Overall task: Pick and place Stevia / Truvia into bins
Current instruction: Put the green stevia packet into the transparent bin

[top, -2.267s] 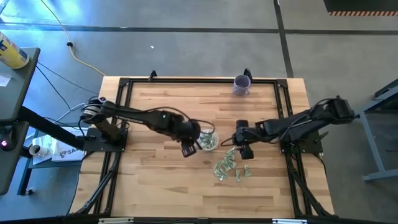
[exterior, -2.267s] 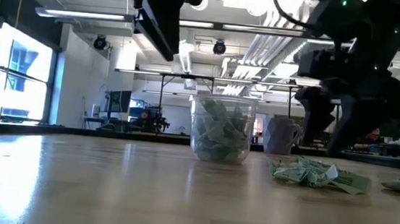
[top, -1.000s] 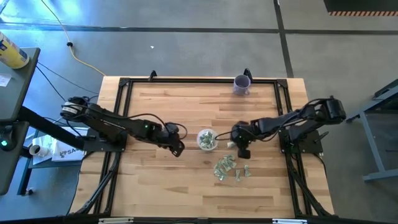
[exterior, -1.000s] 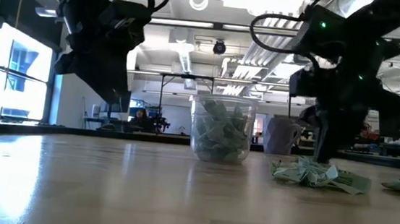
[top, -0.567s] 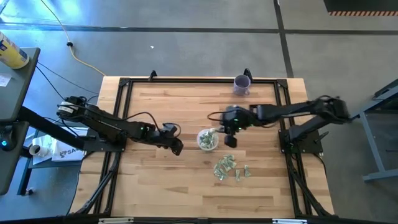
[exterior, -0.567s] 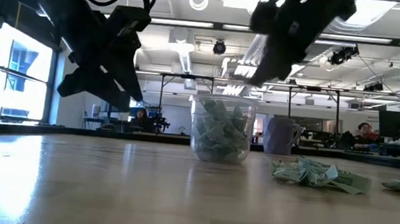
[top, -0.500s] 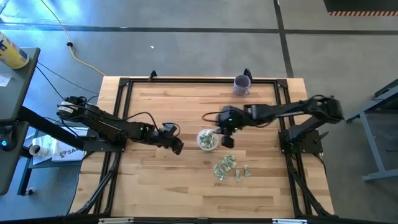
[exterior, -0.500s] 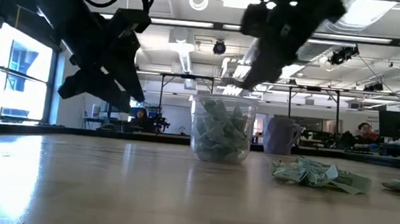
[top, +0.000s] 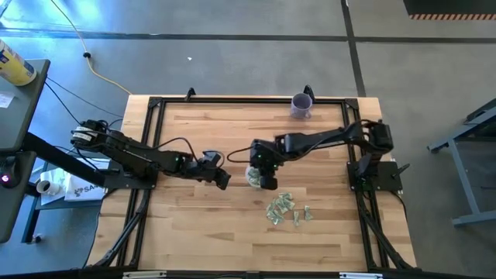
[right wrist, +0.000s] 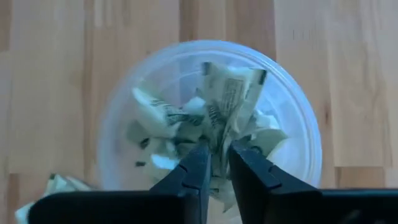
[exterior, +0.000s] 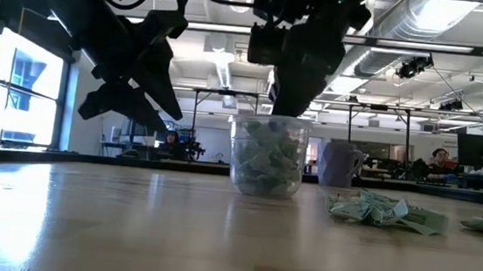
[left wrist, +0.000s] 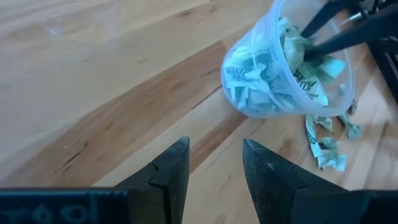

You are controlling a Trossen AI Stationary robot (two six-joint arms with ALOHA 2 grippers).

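The bin, a clear plastic cup [top: 254,173], stands on the table's middle, well filled with pale green Stevia sachets [right wrist: 180,124]. My right gripper [right wrist: 219,163] hangs right over the cup's mouth, pointing steeply down, its fingers a narrow gap apart. A crumpled sachet [right wrist: 231,93] stands up at its fingertips. More loose sachets [top: 285,209] lie in a heap on the table, nearer than the cup and to its right. My left gripper [left wrist: 214,167] waits open and free of load to the left of the cup [left wrist: 280,68]. My right gripper has its fingertips [right wrist: 200,163] down among the sachets in the cup's mouth, coming from above. The crumpled sachet's lower end [right wrist: 219,140] sits in the narrow gap between them. Whether the fingers touch it, I cannot tell.
A purple mug [top: 301,105] stands at the table's far edge. A black frame [top: 155,105] runs around the wooden tabletop. Bare wood lies in front of the cup and to the left of the loose sachets.
My right gripper has risen from the heap of loose sachets and gone toward the table's left, ending over the cup's mouth. The heap and the cup have stayed where they were. My left gripper has turned a good way and sunk lower.
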